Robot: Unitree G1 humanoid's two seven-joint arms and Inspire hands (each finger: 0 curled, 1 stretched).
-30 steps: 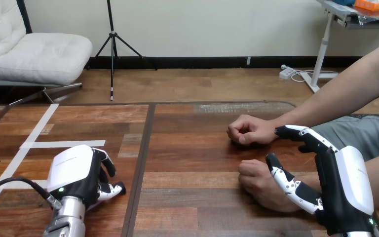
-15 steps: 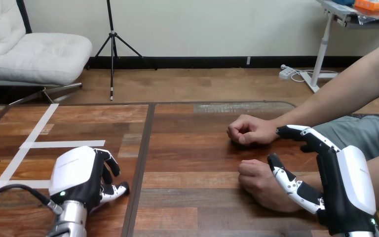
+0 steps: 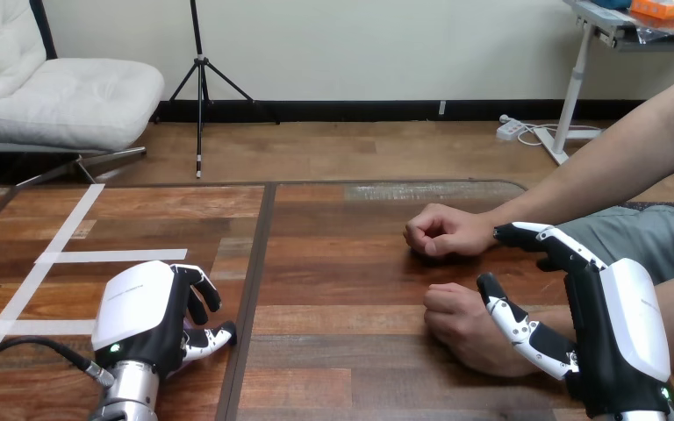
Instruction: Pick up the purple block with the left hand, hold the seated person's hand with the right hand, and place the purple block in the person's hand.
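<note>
Left hand (image 3: pixel 140 311) has slid right toward the person's nearer hand (image 3: pixel 458 320).
Its grip cannot be told; right hand (image 3: pixel 619 324) spread open, thumb in the air above that hand.

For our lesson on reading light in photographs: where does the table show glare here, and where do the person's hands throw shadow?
Head view: a pale sheen lies on the table along its far edge, right of the middle seam. Head view: a soft dark shadow sits on the wood right under the person's farther hand; under the person's nearer hand it is fainter.
</note>
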